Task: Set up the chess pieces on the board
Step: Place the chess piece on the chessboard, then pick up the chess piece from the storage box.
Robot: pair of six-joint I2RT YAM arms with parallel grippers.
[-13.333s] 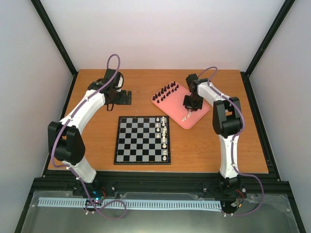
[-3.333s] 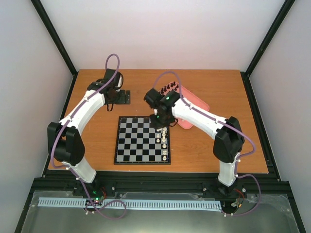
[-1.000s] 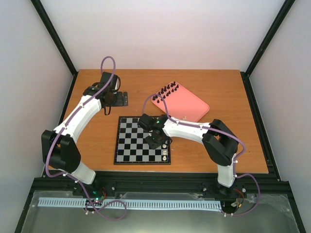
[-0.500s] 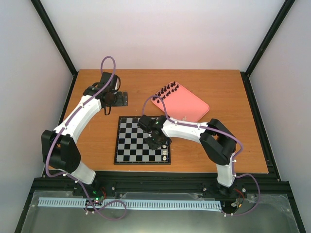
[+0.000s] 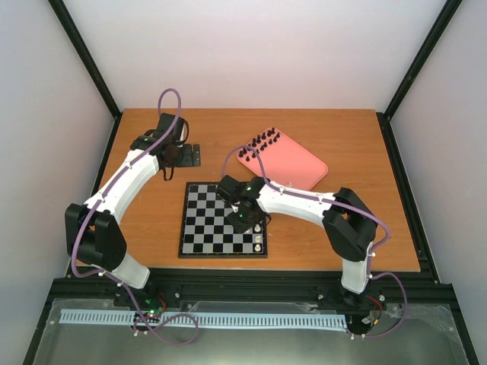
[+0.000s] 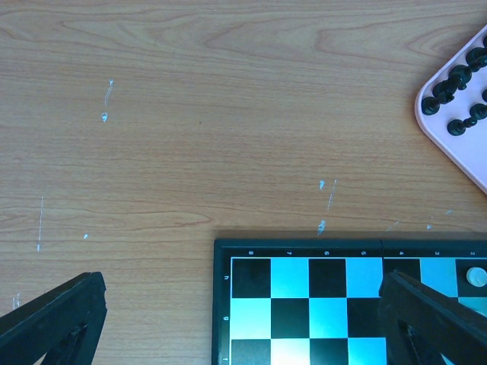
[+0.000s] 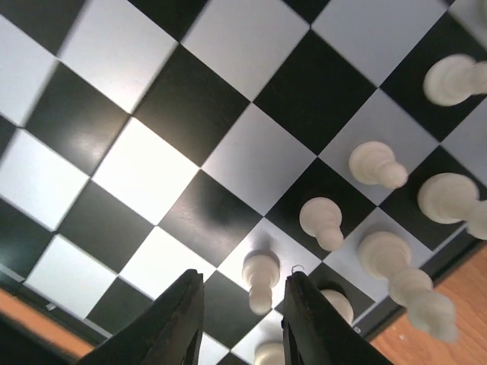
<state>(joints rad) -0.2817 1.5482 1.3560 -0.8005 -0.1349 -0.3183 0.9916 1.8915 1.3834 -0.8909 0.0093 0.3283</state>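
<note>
The board [image 5: 213, 220] lies mid-table; its corner also shows in the left wrist view [image 6: 304, 293]. Cream-white chess pieces [image 5: 259, 228] stand in its right columns. My right gripper [image 5: 244, 218] hovers low over them. In the right wrist view it is open [image 7: 242, 293], its fingers either side of a white pawn [image 7: 260, 280] that stands on a white square, not touching it. More white pieces [image 7: 378, 163] stand beside it. Black pieces [image 5: 262, 141] stand on the pink tray's far corner. My left gripper [image 5: 171, 152] is wide open and empty [image 6: 243, 334] above the wood behind the board.
The pink tray [image 5: 293, 163] lies behind and right of the board; its edge shows in the left wrist view [image 6: 449, 144]. Black frame posts bound the table.
My right gripper went from the pink tray to the board's right side. A white pawn now stands between its open fingers. The left arm shifted slightly to the left.
</note>
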